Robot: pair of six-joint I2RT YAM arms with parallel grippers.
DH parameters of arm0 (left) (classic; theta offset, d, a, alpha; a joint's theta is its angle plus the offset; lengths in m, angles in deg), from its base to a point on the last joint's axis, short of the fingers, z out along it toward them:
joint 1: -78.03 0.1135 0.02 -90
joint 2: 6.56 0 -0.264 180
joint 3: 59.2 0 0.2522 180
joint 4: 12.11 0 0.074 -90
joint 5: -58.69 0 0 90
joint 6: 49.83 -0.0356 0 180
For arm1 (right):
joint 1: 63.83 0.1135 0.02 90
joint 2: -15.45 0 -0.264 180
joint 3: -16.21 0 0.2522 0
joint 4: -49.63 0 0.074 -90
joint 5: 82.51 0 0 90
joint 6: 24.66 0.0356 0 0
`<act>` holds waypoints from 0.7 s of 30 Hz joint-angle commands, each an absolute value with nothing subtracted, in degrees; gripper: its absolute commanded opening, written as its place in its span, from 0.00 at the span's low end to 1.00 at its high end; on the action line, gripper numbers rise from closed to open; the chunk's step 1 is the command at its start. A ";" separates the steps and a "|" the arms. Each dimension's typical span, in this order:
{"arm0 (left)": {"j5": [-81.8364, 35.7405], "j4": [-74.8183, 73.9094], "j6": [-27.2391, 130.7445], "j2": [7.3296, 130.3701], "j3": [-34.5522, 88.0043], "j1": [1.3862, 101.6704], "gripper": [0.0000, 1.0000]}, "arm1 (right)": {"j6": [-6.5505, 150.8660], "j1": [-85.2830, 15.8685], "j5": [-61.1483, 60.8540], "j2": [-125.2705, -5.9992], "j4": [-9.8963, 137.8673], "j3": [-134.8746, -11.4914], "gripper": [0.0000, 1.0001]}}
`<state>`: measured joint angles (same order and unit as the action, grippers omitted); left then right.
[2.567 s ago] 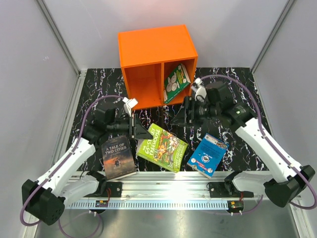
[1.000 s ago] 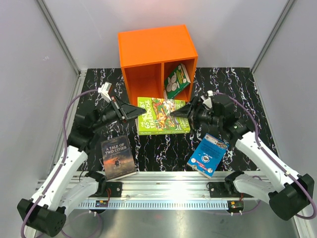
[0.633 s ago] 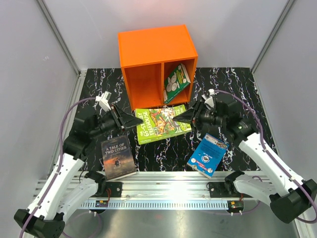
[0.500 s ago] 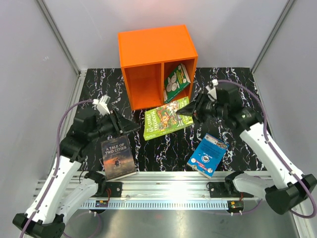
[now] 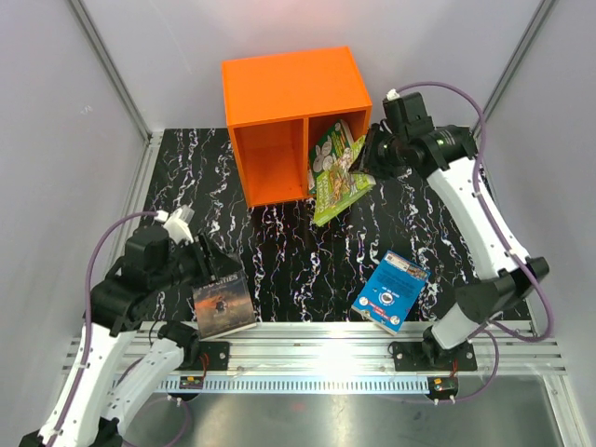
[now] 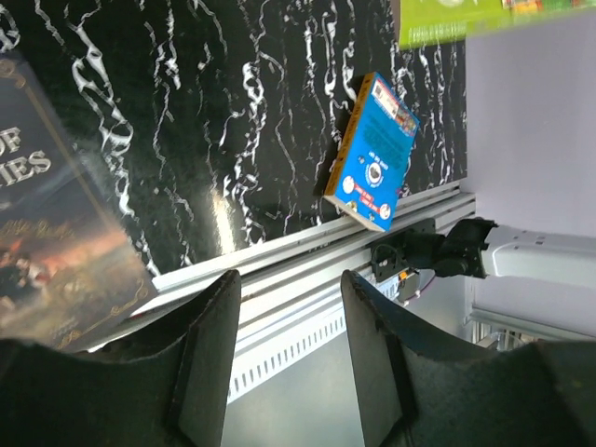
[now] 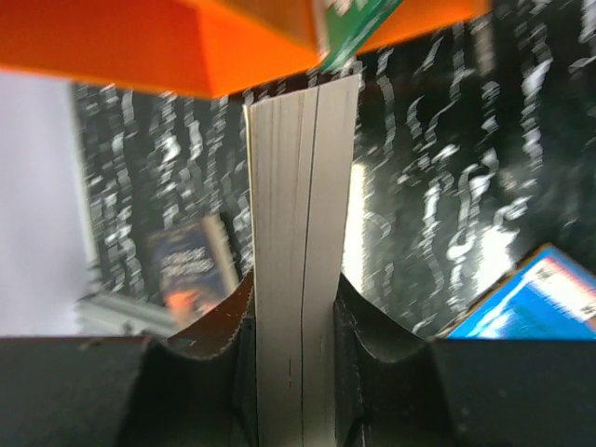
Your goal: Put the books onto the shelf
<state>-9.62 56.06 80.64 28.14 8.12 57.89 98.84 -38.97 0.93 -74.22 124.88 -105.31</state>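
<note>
Green book (image 5: 343,186), clamped in right jaws, partly hides shelved book (image 5: 326,152); left jaws open, empty.

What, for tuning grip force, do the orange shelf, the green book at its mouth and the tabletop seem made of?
Orange shelf: likely matte plastic or painted board; even colour, thick flat walls, no grain. Green book: paper, page edges stacked in the right wrist view, with a printed cover. Tabletop: black with white veins, marble-look; probably a printed sheet, real stone not excluded.
</note>
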 commanded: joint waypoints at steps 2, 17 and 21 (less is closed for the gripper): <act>-11.97 61.06 79.28 25.53 9.23 57.81 0.50 | 91.81 -39.31 11.26 -79.29 125.35 -115.57 0.00; -12.59 66.33 77.53 27.81 11.16 57.90 0.46 | 94.34 -40.89 12.77 -89.58 104.64 -115.69 0.00; -12.50 66.60 77.61 28.51 10.98 57.81 0.45 | 94.87 -41.42 14.08 -90.20 97.94 -113.21 0.00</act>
<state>-12.11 66.49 78.83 27.81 8.84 57.89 93.27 -40.31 11.26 -90.59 113.98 -112.90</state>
